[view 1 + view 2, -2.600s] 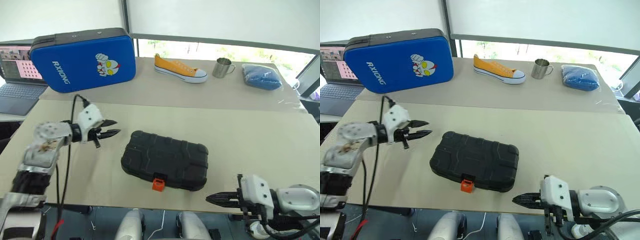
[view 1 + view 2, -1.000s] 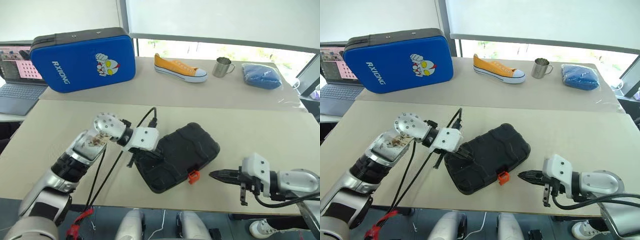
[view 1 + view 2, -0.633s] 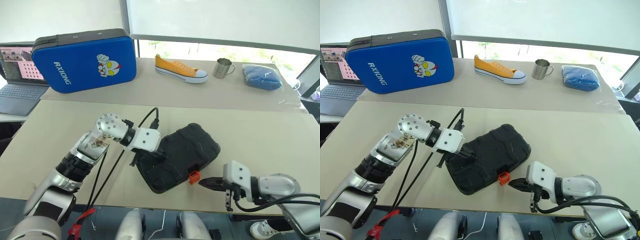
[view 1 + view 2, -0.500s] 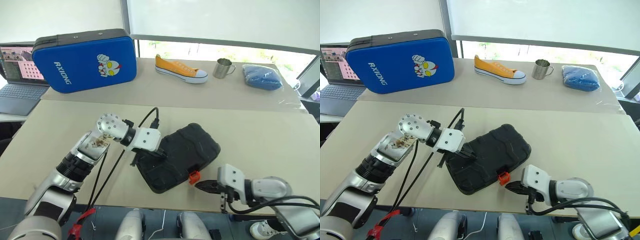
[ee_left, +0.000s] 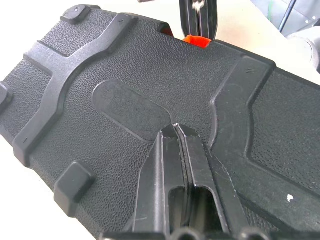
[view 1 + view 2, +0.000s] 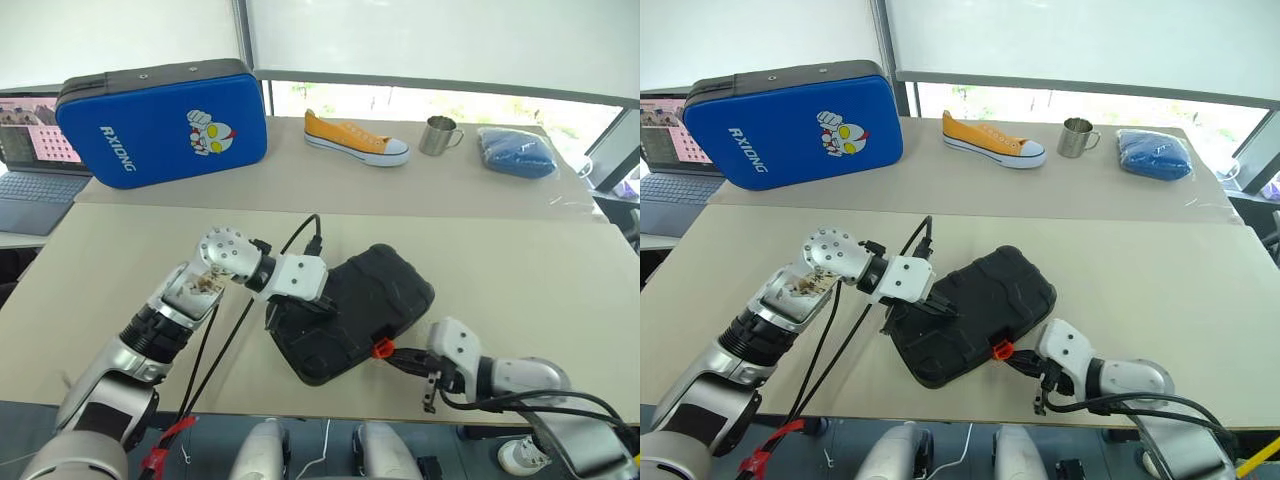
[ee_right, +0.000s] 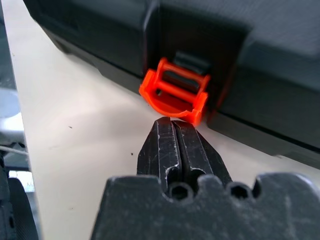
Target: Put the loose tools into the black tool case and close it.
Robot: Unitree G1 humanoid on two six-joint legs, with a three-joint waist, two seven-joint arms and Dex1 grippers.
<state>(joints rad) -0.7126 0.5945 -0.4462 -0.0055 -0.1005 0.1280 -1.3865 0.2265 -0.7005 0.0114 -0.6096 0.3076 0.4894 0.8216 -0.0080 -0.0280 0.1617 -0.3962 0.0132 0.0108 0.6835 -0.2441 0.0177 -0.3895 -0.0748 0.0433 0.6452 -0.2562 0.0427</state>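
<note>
Lying shut and askew near the front edge of the beige table point(image 6: 520, 260), the black tool case point(image 6: 375, 295) has its orange latch point(image 6: 381, 348) facing that edge. The left gripper point(image 5: 176, 128) presses down on the lid, fingers closed together, tips resting in the textured middle of the top with nothing between them. The right gripper point(image 7: 175, 122) sits low over the tabletop, its tips right at the latch's lower lip; in the right wrist view its fingers look pressed together and grasp nothing. Beyond the left gripper, the table runs bare and wide out to its far side. Past that, well apart from both grippers, stand a blue cartoon-printed zip case point(image 6: 160, 120), a yellow sneaker point(image 6: 355, 138), a metal mug point(image 6: 437, 134) and a folded blue cloth point(image 6: 515, 152).
</note>
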